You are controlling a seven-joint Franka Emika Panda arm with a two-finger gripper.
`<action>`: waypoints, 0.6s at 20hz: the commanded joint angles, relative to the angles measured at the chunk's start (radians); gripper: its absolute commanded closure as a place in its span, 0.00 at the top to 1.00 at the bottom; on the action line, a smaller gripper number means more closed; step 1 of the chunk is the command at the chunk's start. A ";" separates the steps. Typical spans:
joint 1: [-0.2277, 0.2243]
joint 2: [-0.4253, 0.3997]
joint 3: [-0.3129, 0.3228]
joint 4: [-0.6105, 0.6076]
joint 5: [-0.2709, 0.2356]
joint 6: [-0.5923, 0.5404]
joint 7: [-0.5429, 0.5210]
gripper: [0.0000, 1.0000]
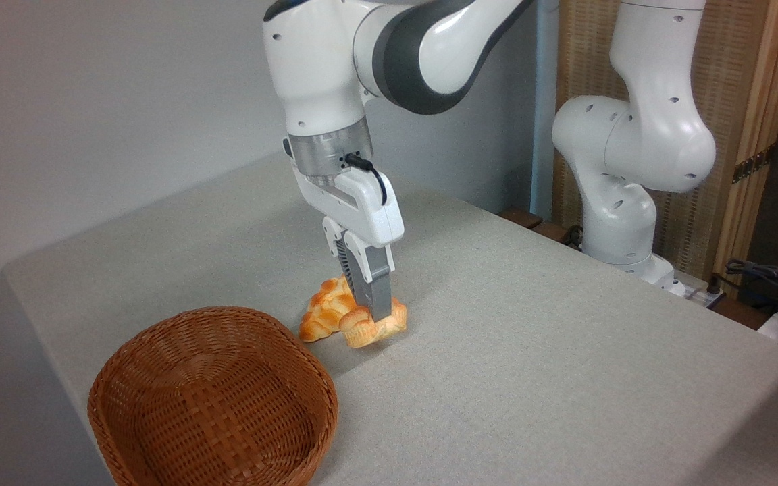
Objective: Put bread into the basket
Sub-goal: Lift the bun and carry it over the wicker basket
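1. Gripper (377, 312) is down mid-table with its fingers clamped on the bread (374, 327), which looks barely lifted, if at all.
2. Basket (212, 399) sits empty at the table's near left edge.
3. The bread's braided left part sticks out beside the fingers.
4. The grip looks shallow, so a drop short of the rim is possible.

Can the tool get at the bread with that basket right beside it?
Probably yes. The tool is already down on the bread; no other loaf lies beside it, and the basket stands clear.
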 commanded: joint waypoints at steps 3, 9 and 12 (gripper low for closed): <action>-0.001 0.046 0.007 0.147 0.001 -0.137 -0.003 0.02; 0.000 0.148 0.041 0.364 -0.003 -0.203 0.013 0.03; 0.000 0.255 0.062 0.488 -0.009 -0.192 0.013 0.03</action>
